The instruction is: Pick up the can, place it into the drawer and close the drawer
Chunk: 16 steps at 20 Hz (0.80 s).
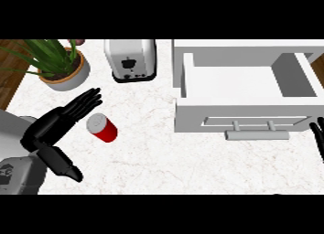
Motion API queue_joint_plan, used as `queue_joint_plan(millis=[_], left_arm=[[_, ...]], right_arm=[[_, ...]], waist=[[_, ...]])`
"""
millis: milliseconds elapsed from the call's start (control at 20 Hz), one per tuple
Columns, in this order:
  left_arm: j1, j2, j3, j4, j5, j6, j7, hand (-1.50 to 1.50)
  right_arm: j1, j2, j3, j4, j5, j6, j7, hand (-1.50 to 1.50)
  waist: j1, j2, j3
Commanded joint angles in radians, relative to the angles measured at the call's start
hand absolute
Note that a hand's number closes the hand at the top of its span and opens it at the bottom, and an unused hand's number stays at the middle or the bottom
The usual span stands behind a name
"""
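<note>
- Left robot hand (56, 125) sat lowest in the head view, at lower left, fingers straight and spread, pointing up-right, thumb stretched down toward the bottom edge; it held nothing.
- Its fingertips ended just beside the can, whether touching could not be told.
- Can (102, 128) was red with a silver top, standing upright on the white marble surface (158, 160), just right of the left robot hand and well left of the drawer.
- Right robot hand (323, 139) showed at the right edge, fingers straight and upward, empty, resting.
- Drawer (249, 109) was white, pulled open, nothing visible inside, with a grey bar handle (256, 135) on its front, just left of the right robot hand.
- Toaster (131, 59) stood at the back, left of the drawer.
- Potted plant (60, 64) stood at back left, near the wooden floor (2, 82).
</note>
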Motion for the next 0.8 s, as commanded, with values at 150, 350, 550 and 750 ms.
queue_joint_plan(millis=[150,350,550,750], left_arm=[[-0.078,0.015,0.015,0.252,-0.162,0.014,-0.214,-1.50],[-0.114,0.059,0.044,0.340,-0.167,-0.010,-0.258,-1.50],[-0.075,0.081,0.021,0.408,-0.245,-0.012,-0.417,-1.50],[-0.225,0.049,0.010,0.585,-0.294,0.060,-0.432,-1.50]], right_arm=[[-0.015,-0.023,-0.048,0.027,-0.035,0.042,-0.009,-1.50],[-0.048,-0.034,-0.056,0.065,-0.024,0.052,-0.002,-1.50],[0.005,0.068,0.066,-0.027,0.081,-0.011,0.008,-1.50],[-0.059,0.006,-0.029,0.066,0.022,0.023,-0.015,-1.50]], waist=[[-0.005,0.002,0.000],[-0.003,0.001,0.000],[-0.002,0.001,0.000],[-0.008,0.002,0.000]])
